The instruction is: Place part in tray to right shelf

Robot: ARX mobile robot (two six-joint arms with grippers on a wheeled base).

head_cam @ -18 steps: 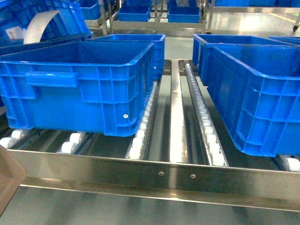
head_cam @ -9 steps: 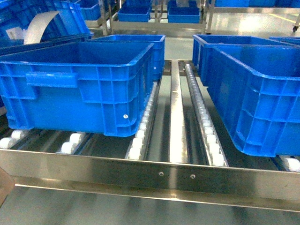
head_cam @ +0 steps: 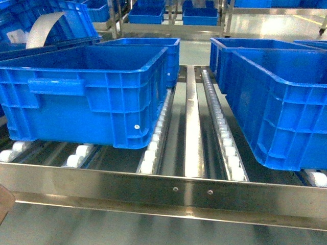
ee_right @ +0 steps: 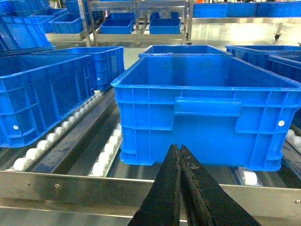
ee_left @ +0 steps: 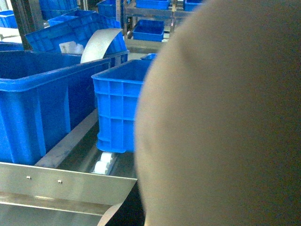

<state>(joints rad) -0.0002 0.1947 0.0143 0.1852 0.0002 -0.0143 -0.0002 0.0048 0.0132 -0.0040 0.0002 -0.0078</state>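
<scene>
Filling the left wrist view, the part (ee_left: pixel 221 117) shows only as a broad, smooth, matte beige curve close against the lens; in the head view just a brown sliver of it pokes in at the lower left corner (head_cam: pixel 4 206). The part is visible in both these views, but whether it sits in a tray yet I cannot tell. The left claw is mostly hidden behind the part and is closed on it. The shelf (head_cam: pixel 168 191) lies straight ahead of the part and slightly to its right: a shiny steel front rail, with rows of small white rollers running away in metal tracks. A bare lane runs between the left crate (head_cam: pixel 87 97) and the right crate (head_cam: pixel 276 107), both of ribbed, glossy blue plastic. I judge the right crate the likeliest landing spot, with the right arm nearer. The right claw (ee_right: pixel 181 155), black and scuffed, is pressed together on nothing, hanging before the rail.
</scene>
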